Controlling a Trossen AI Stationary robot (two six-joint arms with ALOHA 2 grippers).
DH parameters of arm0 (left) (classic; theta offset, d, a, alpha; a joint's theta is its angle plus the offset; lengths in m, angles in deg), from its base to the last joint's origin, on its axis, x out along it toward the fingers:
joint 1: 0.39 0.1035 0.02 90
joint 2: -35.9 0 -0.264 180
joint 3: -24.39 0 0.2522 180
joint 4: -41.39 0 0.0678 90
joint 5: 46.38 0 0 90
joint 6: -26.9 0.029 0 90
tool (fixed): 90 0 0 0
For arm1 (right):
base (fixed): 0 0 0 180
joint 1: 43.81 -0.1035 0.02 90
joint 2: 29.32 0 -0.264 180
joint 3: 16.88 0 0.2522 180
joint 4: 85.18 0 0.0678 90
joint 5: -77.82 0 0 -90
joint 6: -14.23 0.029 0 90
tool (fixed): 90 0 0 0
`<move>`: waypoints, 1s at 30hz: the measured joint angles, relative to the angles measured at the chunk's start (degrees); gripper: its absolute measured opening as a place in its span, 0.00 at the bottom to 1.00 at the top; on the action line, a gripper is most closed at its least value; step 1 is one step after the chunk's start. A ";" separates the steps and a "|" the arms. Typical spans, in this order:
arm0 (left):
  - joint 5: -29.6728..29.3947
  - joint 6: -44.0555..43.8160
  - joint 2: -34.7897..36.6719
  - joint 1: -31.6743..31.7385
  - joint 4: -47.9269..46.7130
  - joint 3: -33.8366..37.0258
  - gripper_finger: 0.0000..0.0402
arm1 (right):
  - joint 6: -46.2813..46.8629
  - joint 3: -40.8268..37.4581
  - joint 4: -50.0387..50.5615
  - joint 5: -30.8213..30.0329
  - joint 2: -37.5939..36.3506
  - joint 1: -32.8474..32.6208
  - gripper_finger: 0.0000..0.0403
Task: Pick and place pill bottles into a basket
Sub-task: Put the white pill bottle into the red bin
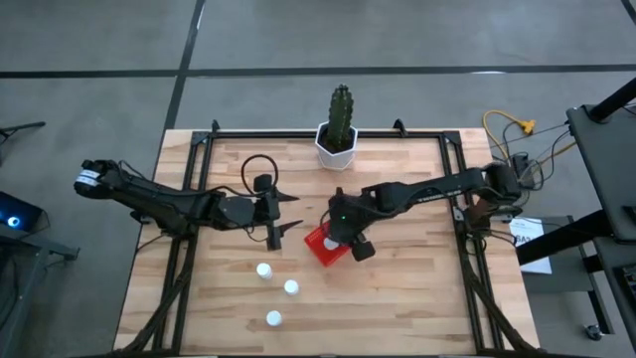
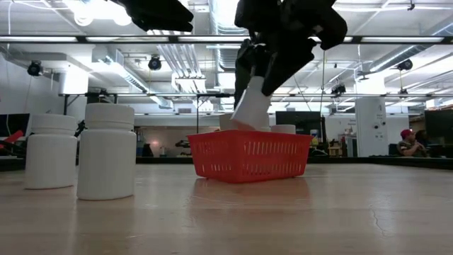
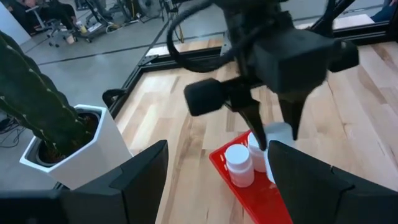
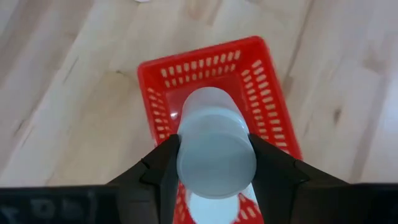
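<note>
The red basket (image 1: pixel 320 249) stands at the table's middle. My right gripper (image 1: pixel 344 239) hangs over it, shut on a white pill bottle (image 2: pixel 253 103) that tilts down toward the basket (image 2: pixel 248 156). Two more bottles (image 3: pixel 239 165) stand upright inside the basket. Three bottles stand upright on the table nearer the front: one (image 1: pixel 263 269), a second (image 1: pixel 291 287) and a third (image 1: pixel 273 318). My left gripper (image 1: pixel 286 214) is open and empty, above the table just left of the basket. My right gripper pinches the bottle's round sides (image 4: pixel 186 146) between its two fingers, near the bottle's upper end. The fingers come from above, slanting down, and lie roughly along the bottle. The bottle is tilted, its lower end (image 2: pixel 239 122) at the height of the basket's rim.
A white faceted pot with a cactus (image 1: pixel 338 139) stands at the table's far edge, behind the basket. Black rails run along the table's left and right sides. Bare wood lies at the front right of the basket.
</note>
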 joint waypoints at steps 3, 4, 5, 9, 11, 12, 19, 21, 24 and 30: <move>0.00 0.00 0.00 0.00 -0.05 0.00 0.64 | -0.15 1.08 0.37 0.00 1.53 -0.15 0.37; 0.00 0.02 0.00 0.00 -0.03 0.00 0.64 | -0.16 1.24 0.98 -0.02 1.90 -0.23 0.37; 0.00 0.00 0.00 0.00 -0.03 0.00 0.64 | -0.28 1.49 1.52 -0.07 2.19 -0.20 0.37; 0.00 0.00 0.00 0.00 -0.03 0.00 0.64 | -0.17 1.93 2.95 -0.19 2.88 -0.43 0.37; 0.00 -0.02 0.00 0.00 -0.04 0.00 0.64 | -0.33 1.91 3.13 -0.77 2.91 -0.55 0.37; 0.00 -0.03 0.00 0.00 -0.04 0.00 0.64 | -0.38 1.89 3.28 -1.61 2.91 -0.69 0.37; 0.00 -0.04 0.00 0.00 -0.01 0.00 0.64 | -1.24 1.84 5.50 -3.31 2.91 -0.79 0.37; 0.00 -0.10 0.00 -0.02 -0.02 0.00 0.64 | -1.37 1.82 5.73 -3.33 2.91 -0.77 0.37; 0.00 -0.15 0.00 -0.02 -0.03 0.00 0.64 | -1.41 1.78 6.12 -3.39 2.91 -0.77 0.37; 0.00 -0.17 0.00 -0.02 -0.01 0.00 0.64 | -1.65 1.78 6.57 -3.26 2.91 -0.77 0.37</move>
